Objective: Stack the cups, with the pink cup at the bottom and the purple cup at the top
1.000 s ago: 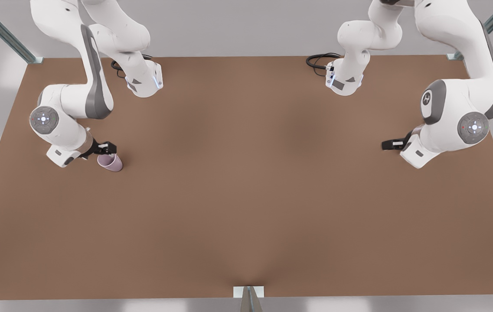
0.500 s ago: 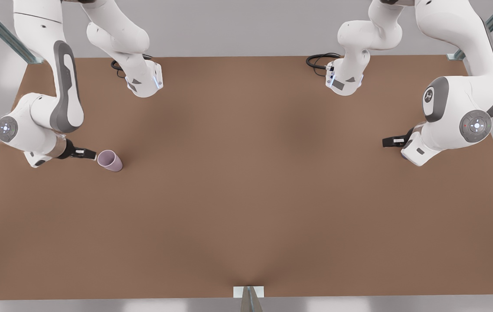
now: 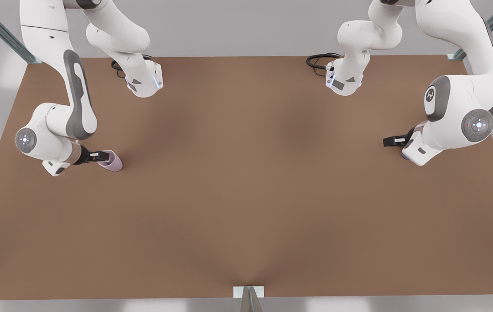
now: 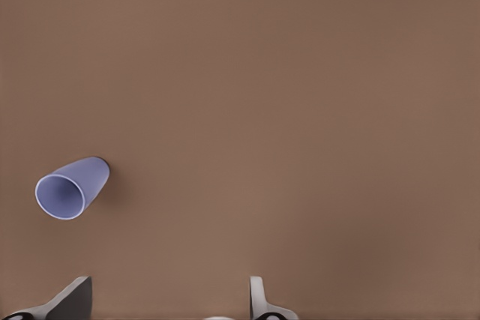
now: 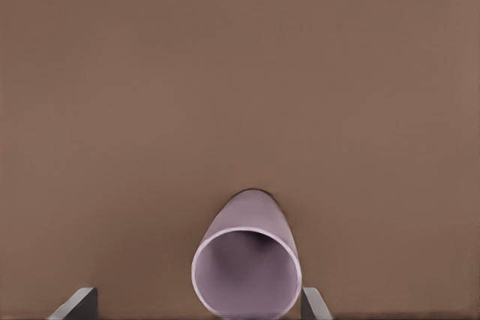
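The pink cup (image 3: 113,162) stands upright at the front view's left, its mouth (image 5: 246,273) facing up by my right gripper (image 3: 99,154). That gripper (image 5: 195,297) is open, one finger on each side of the cup's rim. The purple cup (image 4: 71,187) also stands upright, ahead of my left gripper (image 4: 165,294) and off to one side of it. The left gripper is open and holds nothing. In the front view the left gripper (image 3: 391,141) is at the right, and a sliver of the purple cup (image 3: 403,155) peeks out under its wrist.
The brown table (image 3: 246,195) stretches wide between the two arms. Both arm bases (image 3: 144,82) (image 3: 344,82) and a black cable (image 3: 318,60) sit at the far edge. A small bracket (image 3: 248,292) marks the near edge.
The right arm pulled back toward the front view's left, then came in again low, its fingers now at the pink cup's mouth. The left arm shifted only slightly. The cups stayed put.
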Robot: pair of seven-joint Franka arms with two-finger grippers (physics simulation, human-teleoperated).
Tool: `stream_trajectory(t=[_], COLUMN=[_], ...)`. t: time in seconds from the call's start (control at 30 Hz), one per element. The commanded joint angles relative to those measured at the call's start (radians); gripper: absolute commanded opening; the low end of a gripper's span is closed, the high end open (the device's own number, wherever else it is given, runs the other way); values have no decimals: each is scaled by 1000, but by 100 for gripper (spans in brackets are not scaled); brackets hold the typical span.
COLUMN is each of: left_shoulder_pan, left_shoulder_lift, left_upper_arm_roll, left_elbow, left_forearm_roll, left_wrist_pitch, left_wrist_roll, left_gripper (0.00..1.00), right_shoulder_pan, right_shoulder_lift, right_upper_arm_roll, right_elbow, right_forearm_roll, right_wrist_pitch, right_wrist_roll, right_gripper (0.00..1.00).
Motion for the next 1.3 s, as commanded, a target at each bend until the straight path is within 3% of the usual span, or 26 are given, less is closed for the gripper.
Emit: stream_trajectory(t=[0.0, 0.23, 0.63, 0.73, 0.9, 1.07, 1.27], left_shoulder_pan=[0, 0, 0, 0, 0, 0, 5], left_shoulder_lift=[0, 1, 5, 5, 5, 5, 18], left_upper_arm_roll=[0, 0, 0, 0, 0, 0, 2], left_elbow=[1, 1, -1, -1, -1, -1, -1], left_forearm_roll=[0, 0, 0, 0, 0, 0, 2], left_wrist_pitch=[0, 0, 0, 0, 0, 0, 14], left_wrist_roll=[0, 0, -2, -2, -2, -2, -2], left_gripper=[100, 100, 100, 100, 100, 100, 100], right_shoulder_pan=[0, -3, -87, -91, -91, -83, -78], right_shoulder_lift=[-2, 55, 93, 104, 125, 131, 139], right_upper_arm_roll=[0, -2, -9, -9, -9, -9, -8], right_elbow=[-2, -4, -74, -106, -107, -107, -103], right_forearm_roll=[-2, -13, -33, -33, -33, -31, -30], right_wrist_pitch=[-5, -13, 62, 105, 124, 128, 136], right_wrist_roll=[-1, 1, -94, -100, -100, -99, -96], right_gripper=[99, 98, 83, 67, 29, 21, 21])
